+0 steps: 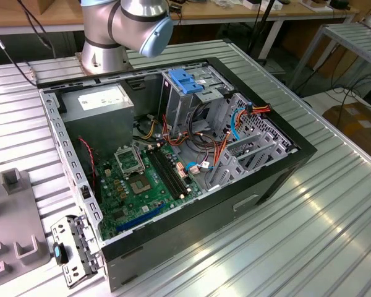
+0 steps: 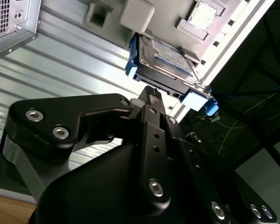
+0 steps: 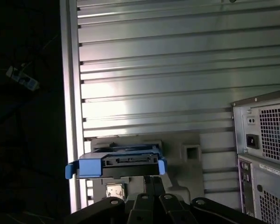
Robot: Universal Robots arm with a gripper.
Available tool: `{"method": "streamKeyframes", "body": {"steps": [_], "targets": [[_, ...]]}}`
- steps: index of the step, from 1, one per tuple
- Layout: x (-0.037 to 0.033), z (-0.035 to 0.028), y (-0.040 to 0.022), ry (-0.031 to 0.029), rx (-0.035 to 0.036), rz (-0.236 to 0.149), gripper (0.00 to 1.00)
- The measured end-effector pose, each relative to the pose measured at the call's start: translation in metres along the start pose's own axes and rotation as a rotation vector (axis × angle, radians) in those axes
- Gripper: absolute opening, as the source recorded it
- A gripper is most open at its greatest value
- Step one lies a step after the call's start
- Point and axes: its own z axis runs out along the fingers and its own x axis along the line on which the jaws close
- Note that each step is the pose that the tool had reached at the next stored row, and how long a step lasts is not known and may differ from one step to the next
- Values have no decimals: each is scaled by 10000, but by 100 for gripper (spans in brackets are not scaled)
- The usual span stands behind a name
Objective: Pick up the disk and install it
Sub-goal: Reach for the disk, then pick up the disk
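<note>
1. Second wrist view: the disk (image 2: 165, 58) stands on its edge outside the computer case (image 2: 9, 18), propped against a grey holder (image 2: 137, 14). Its label face and blue rails are clear to see, and it is not yet installed.
2. The holder probably keeps the disk upright so that a narrow end, rather than the broad label face, is offered to the gripper (image 2: 150, 93).
3. The gripper's black fingers are drawn together, with their tips at the disk's connector end. The first wrist view shows the same, the tips (image 3: 151, 179) sitting just under the disk (image 3: 116, 165). They do not pinch any part of it.
4. The case's rear panel (image 3: 266, 140) is near the holder (image 3: 191, 149) but apart from it, so the carry to the case looks short.
5. Exterior view: the case (image 1: 278, 179) lies on its side on the ribbed table (image 1: 321, 235) with its open side up. The drive cage (image 1: 191, 111) inside it carries a blue latch (image 1: 185, 80). Laid this way, the cage seems reachable from above.
</note>
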Motion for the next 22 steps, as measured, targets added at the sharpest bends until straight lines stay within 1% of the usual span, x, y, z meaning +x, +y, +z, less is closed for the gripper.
{"method": "streamKeyframes", "body": {"steps": [1,2,4,6,8,9,10,13,22], "targets": [[36,2,1,0,0,0,11],[106,6,4,-1,0,2,11],[182,11,8,-1,0,1,11],[289,17,14,1,1,0,11],[369,22,16,0,0,2,11],[437,28,15,-1,-1,2,11],[524,32,14,1,1,1,11],[598,38,16,0,0,1,11],[606,38,16,0,0,1,11]]}}
